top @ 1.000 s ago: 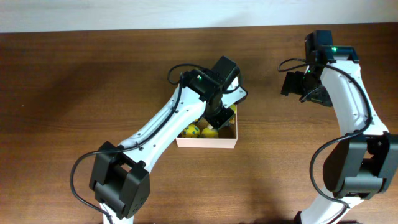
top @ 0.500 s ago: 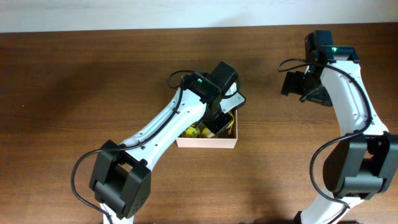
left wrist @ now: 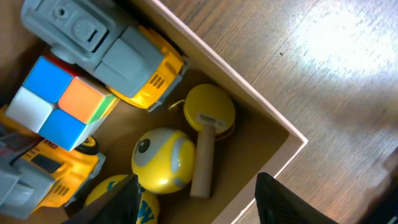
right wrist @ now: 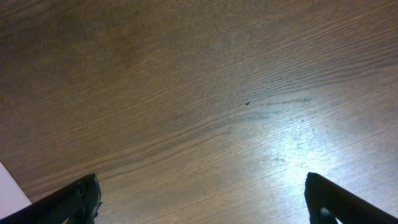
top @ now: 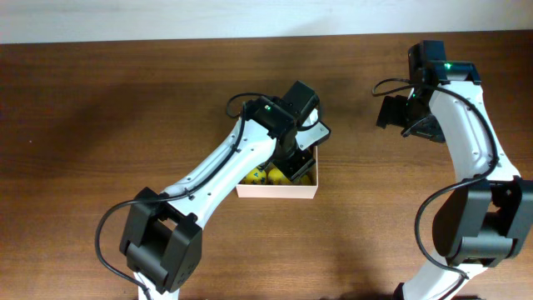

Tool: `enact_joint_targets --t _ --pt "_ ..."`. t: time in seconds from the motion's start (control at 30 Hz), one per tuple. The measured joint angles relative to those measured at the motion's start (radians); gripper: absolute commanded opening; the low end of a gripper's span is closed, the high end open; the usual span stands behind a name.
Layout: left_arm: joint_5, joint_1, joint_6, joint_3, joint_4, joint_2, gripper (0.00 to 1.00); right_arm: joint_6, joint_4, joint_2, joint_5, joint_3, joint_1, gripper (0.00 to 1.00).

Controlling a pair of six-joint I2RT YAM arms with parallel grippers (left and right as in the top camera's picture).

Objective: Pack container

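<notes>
Left jaws parted, empty, above container, right jaws wide, white walls, tan cardboard inside

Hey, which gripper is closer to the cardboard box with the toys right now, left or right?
Left. The left gripper hangs directly over the box, at its right end. The right gripper is well off to the box's right, over bare table.

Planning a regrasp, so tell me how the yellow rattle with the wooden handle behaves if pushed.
The rattle probably rolls or pivots: its head is round, its handle a smooth cylinder. It looks rigid and likely light. Lying against the yellow ball near the container wall, it would likely bump both quickly.
</notes>
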Motion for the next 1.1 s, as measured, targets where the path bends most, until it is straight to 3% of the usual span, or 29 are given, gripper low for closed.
enact_joint_targets --t 0.1,0.2,0.33,0.37,0.73,1.1 --pt "-0.017 0.014 -0.027 0.005 -0.008 0.0 0.61 -0.001 0.0 0.0 0.0 0.0 0.0 0.99" --pt "-0.071 0.063 -0.07 0.035 -0.024 -0.005 0.69 0.0 0.0 0.0 0.0 0.0 0.0 0.99" --pt "-0.165 0.156 -0.106 0.04 -0.048 -0.06 0.92 0.0 0.0 0.0 0.0 0.0 0.0 0.98" --pt "-0.193 0.192 -0.119 0.041 -0.058 -0.086 0.94 0.0 0.0 0.0 0.0 0.0 0.0 0.99" --pt "-0.309 0.501 -0.124 0.063 -0.109 -0.203 0.97 0.0 0.0 0.0 0.0 0.0 0.0 0.99" --pt "-0.313 0.52 -0.124 0.063 -0.098 -0.203 0.99 0.0 0.0 0.0 0.0 0.0 0.0 0.99"
